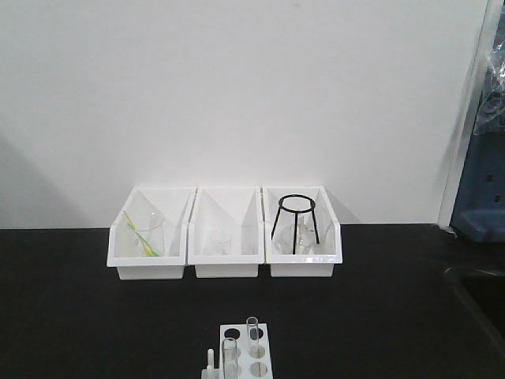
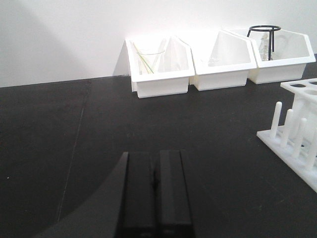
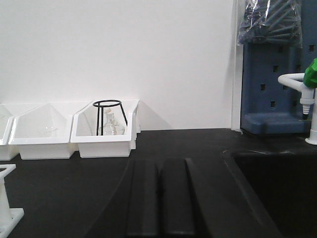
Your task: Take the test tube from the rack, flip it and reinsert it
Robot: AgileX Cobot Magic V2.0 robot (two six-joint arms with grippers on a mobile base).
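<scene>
The small white rack (image 1: 246, 351) stands at the front edge of the black table, with two clear test tubes (image 1: 252, 330) upright in its holes. Its peg side shows at the right of the left wrist view (image 2: 292, 134), and a corner shows at the far left of the right wrist view (image 3: 6, 208). My left gripper (image 2: 154, 161) is shut and empty, low over the table to the left of the rack. My right gripper (image 3: 159, 166) is shut and empty, to the right of the rack. Neither gripper shows in the front view.
Three white bins stand at the back by the wall: the left (image 1: 150, 241) holds a beaker with a green-yellow stick, the middle (image 1: 227, 245) a small glass, the right (image 1: 302, 237) a black wire tripod. A sink (image 3: 277, 183) and a white tap (image 3: 304, 94) lie at the right.
</scene>
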